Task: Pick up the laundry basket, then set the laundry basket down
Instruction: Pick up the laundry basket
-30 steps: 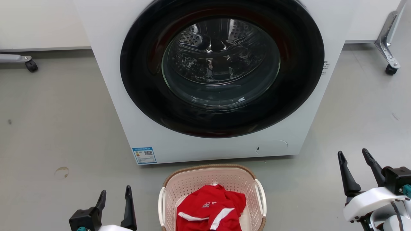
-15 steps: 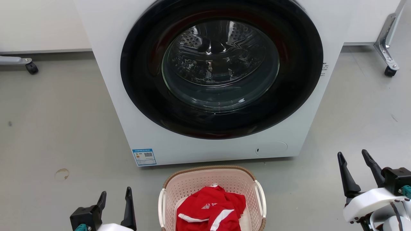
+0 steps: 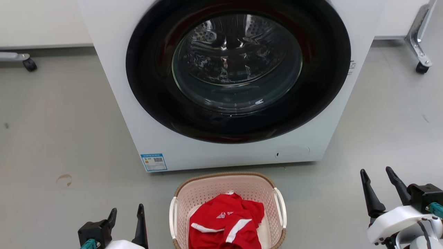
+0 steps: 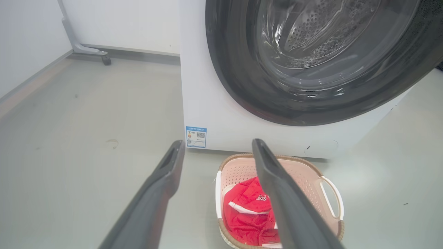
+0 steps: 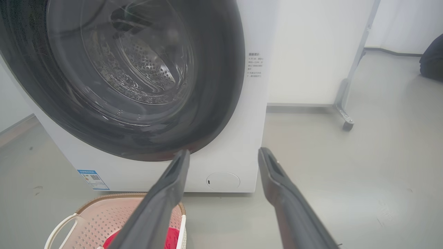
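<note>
The head camera had shifted slightly; the washing machine (image 3: 235, 86) had not moved. The laundry basket (image 3: 221, 186), holding a red shirt (image 3: 225, 224), sat on the floor (image 3: 52, 138) before it. Left gripper (image 3: 127, 208) and right gripper (image 3: 375, 170) hung wide open either side, neither touching it: pickup not begun.

I read a white front-loading washer (image 3: 221, 155) with a dark round glass door (image 3: 238, 69) directly ahead of the left claw (image 3: 127, 208) and the right claw (image 3: 375, 170). Its blue label (image 3: 154, 162) sits ahead of the left claw, and its round cover (image 3: 292, 152) sits nearer the right claw. A red garment (image 3: 225, 224) with white stripes lies between the claws, and a brown stain (image 3: 64, 179) marks the grey floor (image 3: 52, 121) ahead-left of the left claw.
</note>
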Tool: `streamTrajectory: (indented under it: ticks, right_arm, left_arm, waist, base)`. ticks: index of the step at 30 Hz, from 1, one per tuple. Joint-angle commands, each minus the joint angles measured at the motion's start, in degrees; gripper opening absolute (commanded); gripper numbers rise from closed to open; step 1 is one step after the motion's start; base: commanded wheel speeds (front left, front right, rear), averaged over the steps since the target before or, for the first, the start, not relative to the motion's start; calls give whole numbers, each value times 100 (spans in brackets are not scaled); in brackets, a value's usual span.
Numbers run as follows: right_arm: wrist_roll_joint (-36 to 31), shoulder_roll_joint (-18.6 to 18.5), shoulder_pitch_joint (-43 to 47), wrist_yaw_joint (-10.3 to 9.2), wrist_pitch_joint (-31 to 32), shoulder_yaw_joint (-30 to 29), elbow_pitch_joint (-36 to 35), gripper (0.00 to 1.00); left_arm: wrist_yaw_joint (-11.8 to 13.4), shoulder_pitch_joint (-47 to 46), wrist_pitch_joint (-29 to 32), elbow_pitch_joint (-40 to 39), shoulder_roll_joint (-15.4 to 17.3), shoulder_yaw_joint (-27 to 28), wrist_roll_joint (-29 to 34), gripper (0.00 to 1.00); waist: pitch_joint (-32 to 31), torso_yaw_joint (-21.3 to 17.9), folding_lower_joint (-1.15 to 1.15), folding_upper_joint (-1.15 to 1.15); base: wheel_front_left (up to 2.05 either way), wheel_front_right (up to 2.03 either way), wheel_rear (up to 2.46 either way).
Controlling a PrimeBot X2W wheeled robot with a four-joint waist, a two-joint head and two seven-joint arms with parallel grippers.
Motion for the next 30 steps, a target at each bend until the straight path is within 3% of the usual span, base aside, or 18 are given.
streamTrajectory:
  ticks: [1, 12, 30]
  right_arm:
    - [26, -138, -280, 26, -73, 136, -52, 100]
    - [121, -138, -560, 26, -172, 165, 102, 100]
    - [775, -161, -1123, 26, -258, 639, 289, 100]
  left_arm:
    - [8, -236, -11, -101, 77, 170, 12, 100]
    - [-151, -688, -172, 200, -95, 129, -45, 100]
    - [-835, -1960, -755, 1585, -684, -12, -243, 100]
  waist:
    - [170, 5, 0, 0]
    - [1045, 78, 0, 0]
    - [2912, 337, 0, 0]
  base:
    - [0, 0, 0]
    - [0, 0, 0]
    - [0, 0, 0]
